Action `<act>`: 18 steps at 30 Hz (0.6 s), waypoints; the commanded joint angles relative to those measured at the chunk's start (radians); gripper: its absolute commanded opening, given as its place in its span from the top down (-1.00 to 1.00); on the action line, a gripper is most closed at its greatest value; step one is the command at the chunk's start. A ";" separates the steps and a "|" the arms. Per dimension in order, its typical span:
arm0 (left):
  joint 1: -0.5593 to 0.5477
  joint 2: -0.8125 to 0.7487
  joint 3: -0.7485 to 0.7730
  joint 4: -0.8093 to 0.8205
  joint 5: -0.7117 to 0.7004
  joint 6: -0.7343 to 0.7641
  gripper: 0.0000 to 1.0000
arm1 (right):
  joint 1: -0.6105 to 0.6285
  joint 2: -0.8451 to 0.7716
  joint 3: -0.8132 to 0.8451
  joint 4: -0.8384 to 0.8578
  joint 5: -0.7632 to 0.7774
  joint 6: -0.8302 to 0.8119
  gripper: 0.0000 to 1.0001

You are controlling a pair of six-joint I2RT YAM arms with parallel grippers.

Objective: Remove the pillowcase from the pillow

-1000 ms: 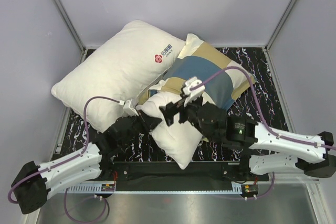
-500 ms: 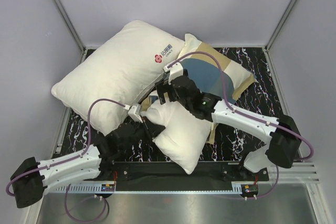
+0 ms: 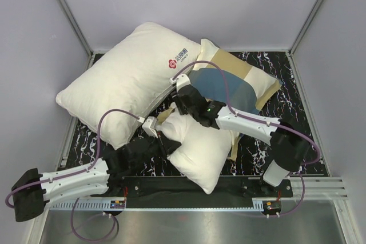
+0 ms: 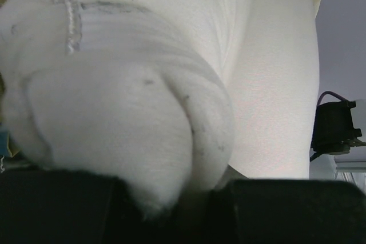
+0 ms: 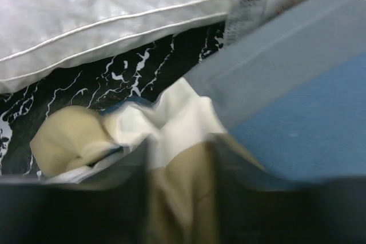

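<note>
Peeling is well under way from where I stand: the large checked pillowcase of teal, tan and cream fabric [image 3: 231,81] lies on the far right of the black marbled surface [image 3: 286,64]. It covers only the far end of the plump, plain off-white pillow [image 3: 200,150], whose near half is bare. The left gripper [image 4: 186,201] is clenched on a bunched corner of that pillow. The right gripper [image 5: 180,198] sits at the crumpled mouth of the cover, beside the white pillow with a red logo [image 3: 123,78]. Cloth lies between its fingers, but I cannot tell whether it is pinched yet.

To my eye the next move calls for a firm hold on that hem and a pull away from the anchored corner.

A second ago the right arm was higher over the pillow; now it is lowered. The left has kept its hold.
</note>
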 commanded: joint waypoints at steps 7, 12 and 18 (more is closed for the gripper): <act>-0.022 0.046 0.011 -0.170 0.085 0.097 1.00 | -0.125 -0.157 -0.016 -0.181 0.151 0.067 1.00; -0.023 0.037 0.026 -0.184 0.079 0.093 1.00 | -0.237 -0.222 -0.018 -0.211 0.148 0.069 1.00; -0.023 -0.067 0.016 -0.239 0.036 0.042 1.00 | -0.434 -0.321 -0.068 -0.217 0.102 0.049 1.00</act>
